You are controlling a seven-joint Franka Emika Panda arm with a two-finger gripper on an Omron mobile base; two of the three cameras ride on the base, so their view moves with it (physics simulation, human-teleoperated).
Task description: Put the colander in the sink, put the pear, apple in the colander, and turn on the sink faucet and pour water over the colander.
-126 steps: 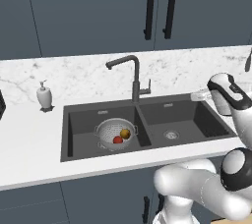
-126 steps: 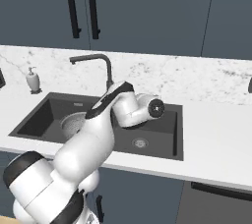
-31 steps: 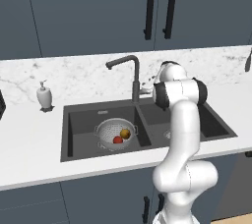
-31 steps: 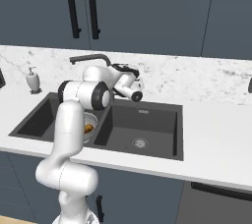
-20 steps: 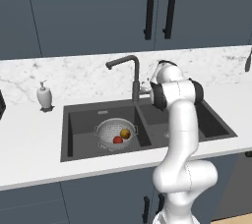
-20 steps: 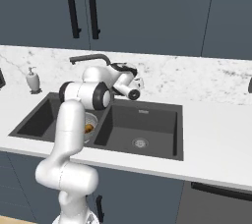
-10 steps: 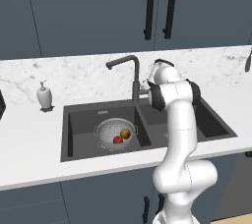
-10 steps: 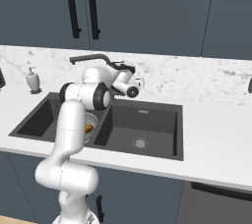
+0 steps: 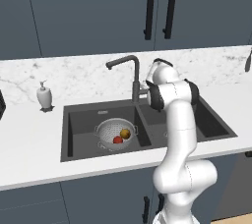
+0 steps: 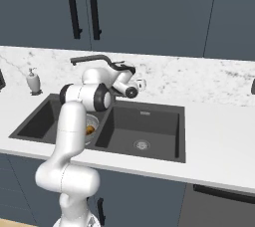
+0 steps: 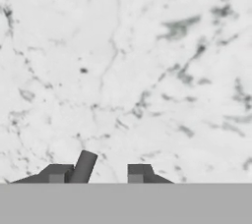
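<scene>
Since a moment ago the arm has hardly moved from behind the sink faucet [image 9: 132, 73] and the gripper [image 11: 100, 170] is around its small side lever [image 11: 83, 167], jaws still fairly wide open with the lever against one finger. The colander [image 9: 114, 133] sits in the sink's [image 9: 74, 120] left basin with pear [image 9: 125, 133] and apple [image 9: 117, 140] inside. I'd seat the lever squarely, then swing it gently.
</scene>
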